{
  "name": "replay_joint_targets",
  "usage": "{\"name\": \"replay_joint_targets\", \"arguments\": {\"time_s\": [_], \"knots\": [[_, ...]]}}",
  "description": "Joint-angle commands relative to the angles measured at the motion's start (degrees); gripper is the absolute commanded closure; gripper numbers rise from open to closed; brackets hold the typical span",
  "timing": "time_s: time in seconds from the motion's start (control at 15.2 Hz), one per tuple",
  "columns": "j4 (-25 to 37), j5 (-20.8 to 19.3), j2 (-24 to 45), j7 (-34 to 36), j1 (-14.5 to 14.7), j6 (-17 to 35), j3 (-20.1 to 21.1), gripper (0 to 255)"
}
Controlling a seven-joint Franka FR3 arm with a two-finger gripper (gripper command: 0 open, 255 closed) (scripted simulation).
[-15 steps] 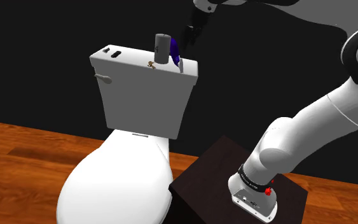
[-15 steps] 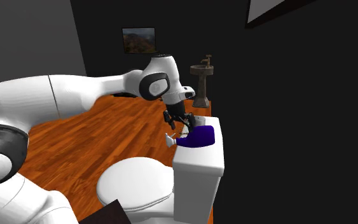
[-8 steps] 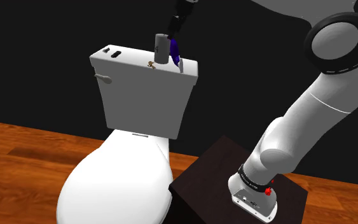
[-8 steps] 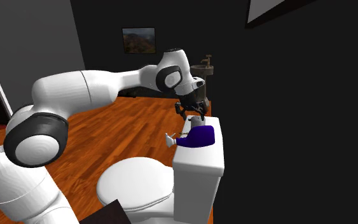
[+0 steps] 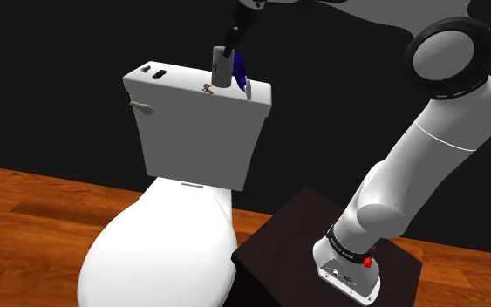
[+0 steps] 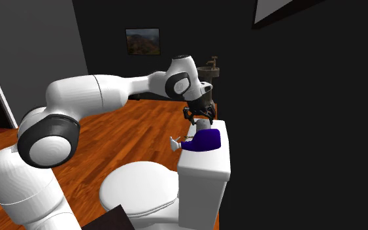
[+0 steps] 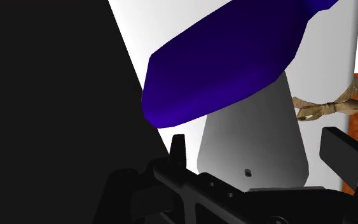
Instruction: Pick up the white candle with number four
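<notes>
Your all-black two-finger gripper point(image 5: 228, 44) hangs just above the white toilet tank lid point(image 5: 173, 83), where the plain grey upright candle point(image 5: 221, 68) stands with a deep-blue rounded object point(image 5: 240, 70) on the same lid. The claw is wide, either side of the candle's top and apart from it. This looks like the approach step: lower squarely, then close, minding the blue object

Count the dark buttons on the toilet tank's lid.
2. One button sits at the tank lid's end on the shoulder view's left; the other button beside it, toward the grey candle, which may hide more.
</notes>
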Motion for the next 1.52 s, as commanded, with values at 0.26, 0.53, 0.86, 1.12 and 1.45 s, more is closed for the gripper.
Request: {"name": "replay_joint_targets", "arguments": {"time_s": [0.26,0.53,0.86,1.12,1.45], "knots": [[-2.7,-0.2,-0.6,0.2,0.0,2.2,0.0,255],[-2.7,-0.1,-0.6,0.1,0.0,2.2,0.0,255],[-1.7,-0.1,-0.4,0.1,0.0,1.4,0.0,255],[2.3,0.1,0.3,-0.1,0.0,-1.9,0.0,255],[7.7,0.4,1.6,-0.4,0.0,-6.1,0.0,255]]}}
